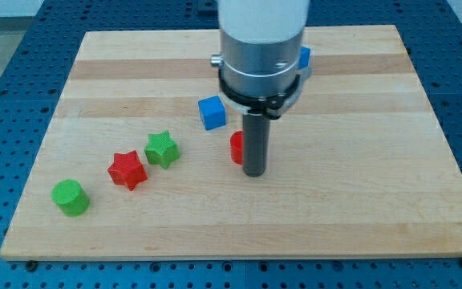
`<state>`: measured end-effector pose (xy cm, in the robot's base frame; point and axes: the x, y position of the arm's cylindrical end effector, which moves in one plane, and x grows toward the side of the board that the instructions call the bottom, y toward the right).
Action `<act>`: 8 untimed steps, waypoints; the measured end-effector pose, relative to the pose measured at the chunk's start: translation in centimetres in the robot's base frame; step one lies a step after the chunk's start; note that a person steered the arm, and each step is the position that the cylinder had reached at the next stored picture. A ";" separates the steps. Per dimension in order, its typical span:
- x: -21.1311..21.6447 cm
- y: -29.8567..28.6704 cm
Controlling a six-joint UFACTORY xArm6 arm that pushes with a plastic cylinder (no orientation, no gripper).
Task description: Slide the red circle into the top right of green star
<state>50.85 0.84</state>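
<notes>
Red circle half behind my tip

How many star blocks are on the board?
2. The green star sits left of centre, and the red star is just lower-left of it. The arm hides some board, so another could be behind it.

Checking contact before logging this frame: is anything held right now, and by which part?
Nothing is held. My tip stands at the right side of the red circle, partly hiding it; actual contact cannot be told.

My rod covers most of the red circle; another blue block (shape unclear) peeks out behind the arm.
</notes>
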 end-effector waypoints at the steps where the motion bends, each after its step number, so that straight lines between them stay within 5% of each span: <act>1: 0.0 -0.3; 8: -5.9 0.1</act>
<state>44.95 0.90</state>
